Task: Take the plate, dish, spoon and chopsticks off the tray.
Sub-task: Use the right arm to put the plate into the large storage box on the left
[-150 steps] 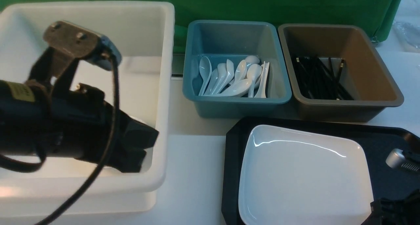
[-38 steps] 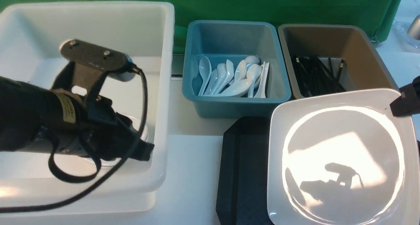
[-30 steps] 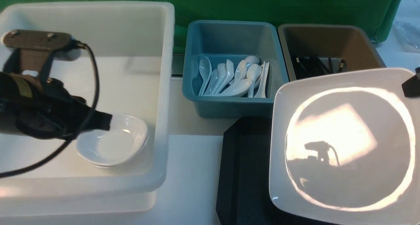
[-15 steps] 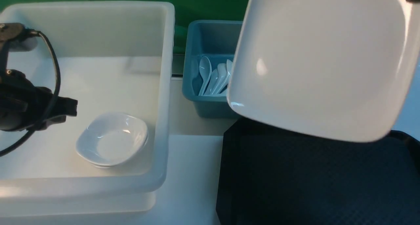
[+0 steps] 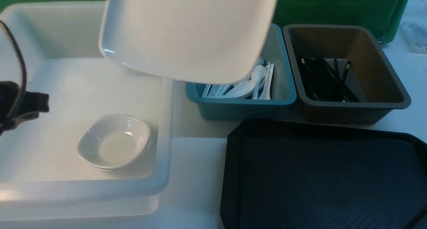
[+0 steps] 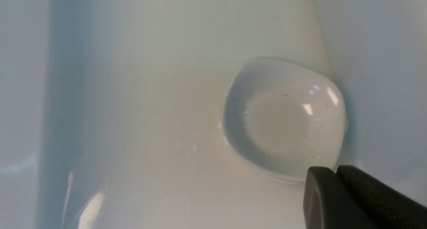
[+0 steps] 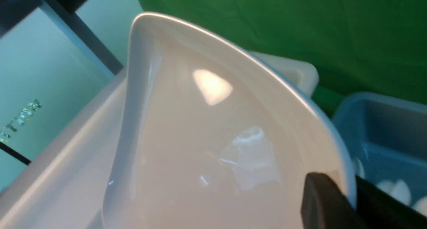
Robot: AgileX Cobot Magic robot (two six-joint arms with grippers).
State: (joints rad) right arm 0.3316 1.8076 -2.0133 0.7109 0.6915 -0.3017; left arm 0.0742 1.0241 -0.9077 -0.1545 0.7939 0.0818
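Plate (image 5: 186,35) is up in the air, well clear of the tray (image 5: 320,182), which lies at the near right with its dark textured floor bare. From the front view the plate hangs across the far middle of the scene, hiding the far right corner of the white tub (image 5: 83,189) and the left part of the blue bin (image 5: 240,103). The right gripper (image 7: 352,192) shows only in its own wrist view, and there it is clamped on the plate's rim, one black finger (image 7: 320,202) lying on the glossy inner face and the other behind the edge. Over on the left, the dish (image 5: 113,142) sits upright on the tub floor, toward the near right corner, close to the tub's right wall. The left gripper (image 5: 33,103) hangs at the far left edge above the tub floor, apart from the dish, and its wrist view shows the two fingers lying together with no gap and nothing between them. White spoons (image 5: 245,87) are heaped in the blue bin, black chopsticks (image 5: 323,82) lie in the brown bin (image 5: 350,105) just to its right, and a green cloth (image 5: 333,5) closes off the far side.
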